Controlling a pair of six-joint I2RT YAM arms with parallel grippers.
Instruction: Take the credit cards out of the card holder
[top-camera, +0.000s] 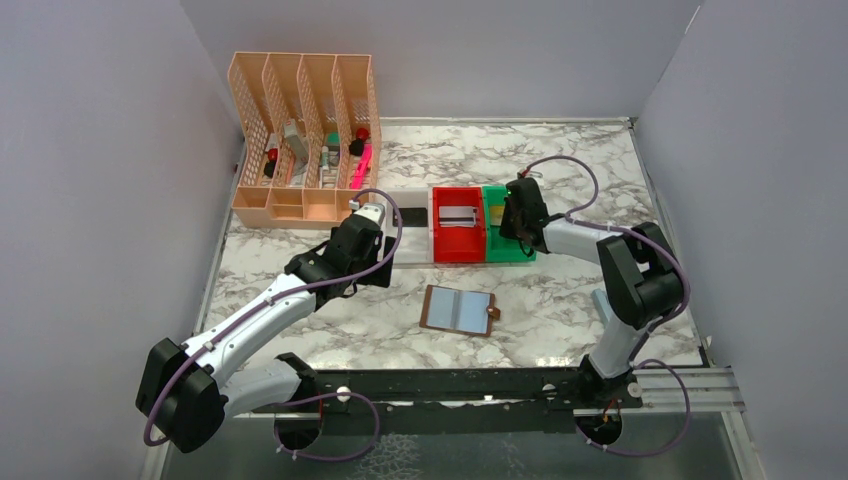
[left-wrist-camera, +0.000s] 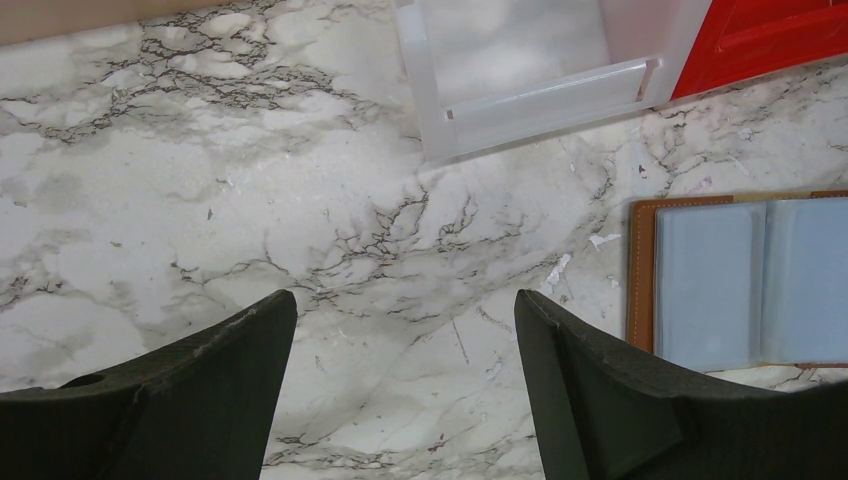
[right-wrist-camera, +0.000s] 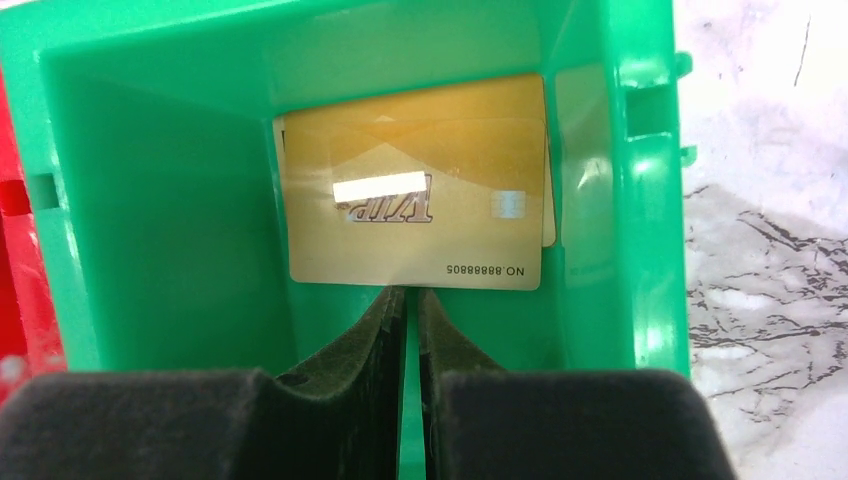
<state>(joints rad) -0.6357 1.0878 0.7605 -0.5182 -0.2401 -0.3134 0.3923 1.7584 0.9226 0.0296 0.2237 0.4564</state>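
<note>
The card holder (top-camera: 458, 310) lies open on the marble table, brown leather around pale blue-grey pockets; it also shows at the right edge of the left wrist view (left-wrist-camera: 740, 280). I see no card in its pockets. My left gripper (left-wrist-camera: 405, 305) hovers open over bare marble to the holder's left (top-camera: 383, 255). Two gold credit cards (right-wrist-camera: 415, 200) lie stacked flat inside the green bin (right-wrist-camera: 160, 200). My right gripper (right-wrist-camera: 411, 292) is down in that bin (top-camera: 510, 228), jaws nearly together with nothing between them, tips just short of the top card's near edge. A silvery card (top-camera: 457, 215) lies in the red bin (top-camera: 458, 250).
A white bin (left-wrist-camera: 540, 100) stands left of the red bin (left-wrist-camera: 770, 40), just ahead of my left gripper. A peach desk organizer (top-camera: 300, 140) with pens and small items stands at the back left. Grey walls close in the table on three sides.
</note>
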